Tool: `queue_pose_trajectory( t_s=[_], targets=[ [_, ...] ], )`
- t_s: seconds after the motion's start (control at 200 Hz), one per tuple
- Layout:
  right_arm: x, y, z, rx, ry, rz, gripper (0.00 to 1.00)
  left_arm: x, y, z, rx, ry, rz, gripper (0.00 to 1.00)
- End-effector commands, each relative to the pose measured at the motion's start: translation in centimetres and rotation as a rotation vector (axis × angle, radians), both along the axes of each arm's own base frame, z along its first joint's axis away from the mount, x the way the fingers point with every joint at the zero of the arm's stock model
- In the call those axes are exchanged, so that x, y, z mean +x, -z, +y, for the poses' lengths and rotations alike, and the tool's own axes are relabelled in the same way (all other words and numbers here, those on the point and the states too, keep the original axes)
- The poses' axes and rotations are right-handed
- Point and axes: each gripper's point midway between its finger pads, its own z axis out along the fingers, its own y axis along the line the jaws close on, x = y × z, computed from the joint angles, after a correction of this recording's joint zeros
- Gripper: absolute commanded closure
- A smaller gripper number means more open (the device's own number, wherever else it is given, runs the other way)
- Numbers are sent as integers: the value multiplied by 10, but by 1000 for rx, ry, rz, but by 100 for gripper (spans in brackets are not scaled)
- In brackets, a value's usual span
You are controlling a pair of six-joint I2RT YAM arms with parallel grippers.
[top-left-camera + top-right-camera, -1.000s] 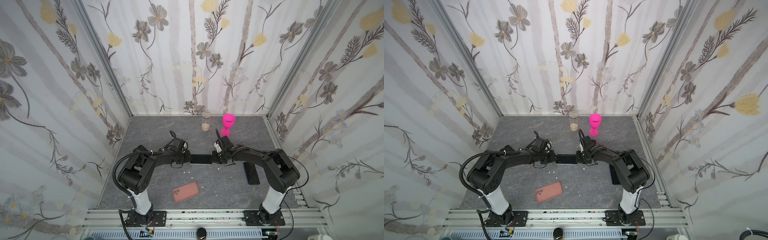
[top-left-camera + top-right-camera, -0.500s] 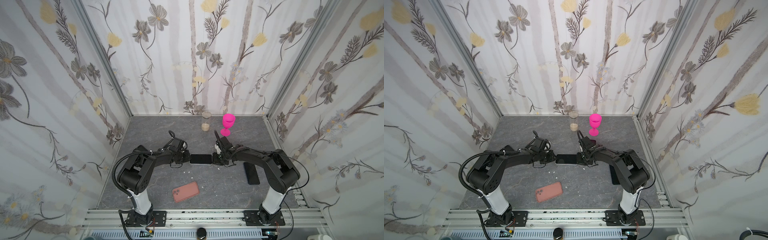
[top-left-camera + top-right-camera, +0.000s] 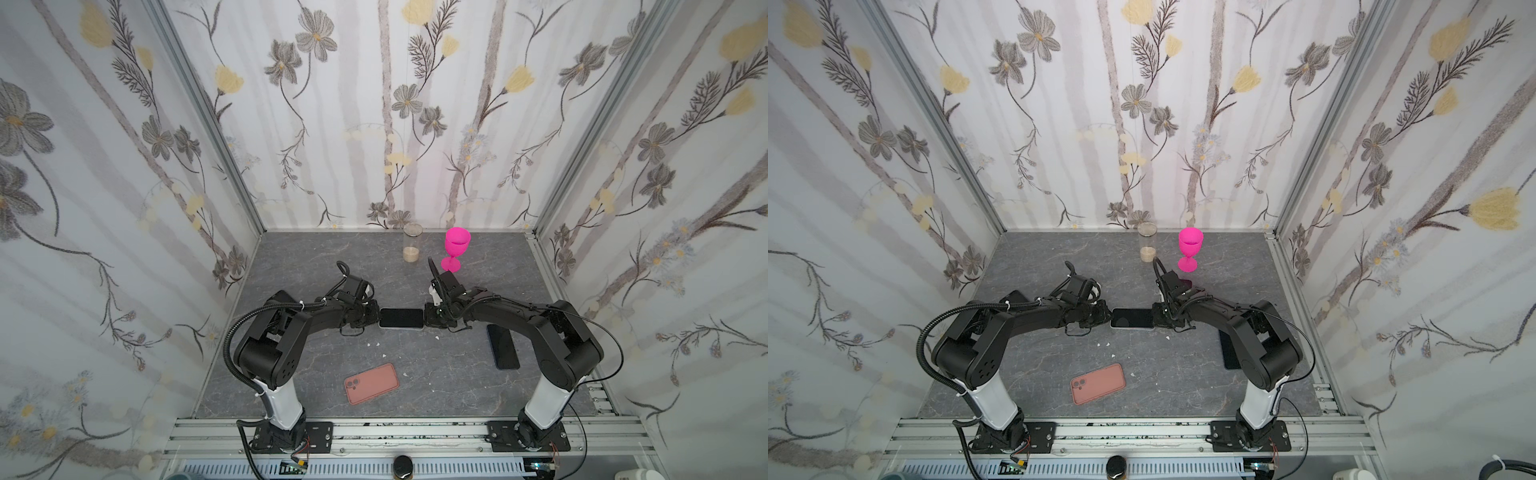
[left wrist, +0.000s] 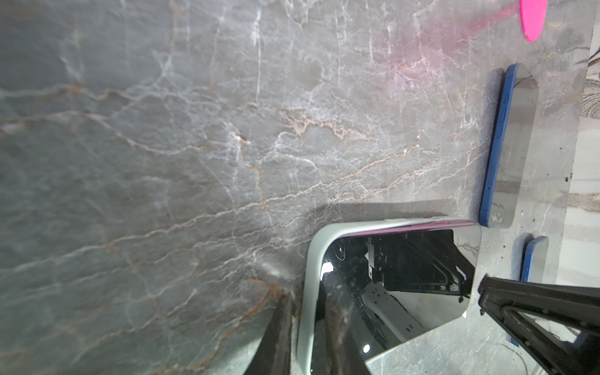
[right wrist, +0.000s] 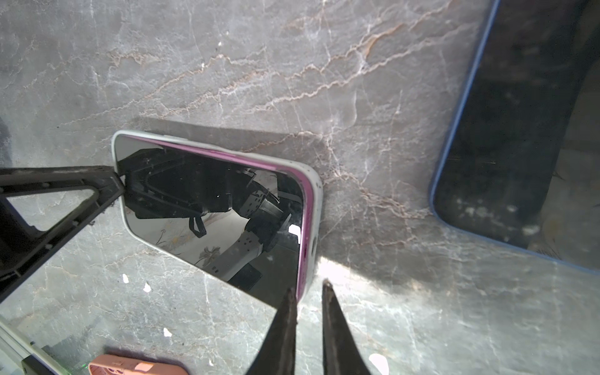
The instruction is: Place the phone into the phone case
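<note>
A dark-screened phone (image 3: 401, 318) (image 3: 1133, 318) with a purple edge lies in a white phone case (image 4: 307, 259) (image 5: 316, 201), spanning the gap between both arms at mid-table. It casts a shadow on the table. The purple edge shows above the case rim along one long side and one end. My left gripper (image 3: 376, 319) (image 3: 1106, 319) (image 4: 308, 292) is shut on one short end, one finger outside the rim and one on the screen. My right gripper (image 3: 427, 319) (image 3: 1155, 319) (image 5: 309, 285) is shut on the opposite end at a corner.
A salmon-pink case (image 3: 372, 383) (image 3: 1098, 383) lies near the front edge. A dark phone with a blue rim (image 3: 503, 347) (image 4: 509, 146) lies beside the right arm. A pink goblet (image 3: 456, 248) and a clear glass (image 3: 412, 248) stand at the back. White crumbs dot the table.
</note>
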Motion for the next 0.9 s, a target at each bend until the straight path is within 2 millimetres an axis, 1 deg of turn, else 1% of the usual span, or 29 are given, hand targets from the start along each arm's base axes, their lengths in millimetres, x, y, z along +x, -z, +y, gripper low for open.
queue_pose_trajectory(
  t_s=[0.0,0.19,0.475,0.724,0.894],
  targets=[
    [4,-2,4,-1,-10,-13,83,0,-1,0,-6,-5,1,80],
    [2,4,5,-4,-14,4,86,-1,0,-1,-13,-3,7,81],
    [-7,23,1,-45,-23,54,89,-2,0,-2,-19,-1,11,80],
    [-11,29,-5,-96,-33,70,89,-2,2,-2,-17,0,12,81],
    [-16,38,-8,-145,-48,92,88,-1,1,-1,-12,1,8,81]
  ],
)
